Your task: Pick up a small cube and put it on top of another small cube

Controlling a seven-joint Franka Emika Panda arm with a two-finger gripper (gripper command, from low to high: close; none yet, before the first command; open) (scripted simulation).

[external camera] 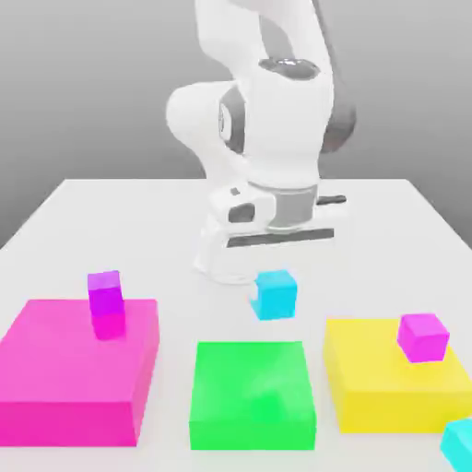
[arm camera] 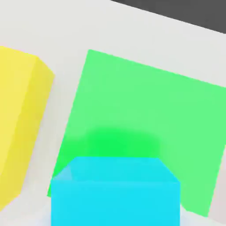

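One small cyan cube (external camera: 277, 295) hangs just under my hand, above the green block (external camera: 247, 395). My gripper (external camera: 274, 279) is shut on it; the fingers themselves are hidden by the hand and the cube. In the hand view the same small cube (arm camera: 114, 194) looms very close, with the green block (arm camera: 145, 119) beyond it. A second small cyan cube (external camera: 458, 442) lies on the table at the exterior view's far right, near the front edge, partly cut off.
A flat pink block (external camera: 64, 378) at the exterior view's left carries a purple cube (external camera: 105, 293). A flat yellow block (external camera: 387, 392) at the right carries another purple cube (external camera: 423, 336). The yellow block (arm camera: 20, 123) sits beside the green one. The robot's base (external camera: 221, 258) stands behind.
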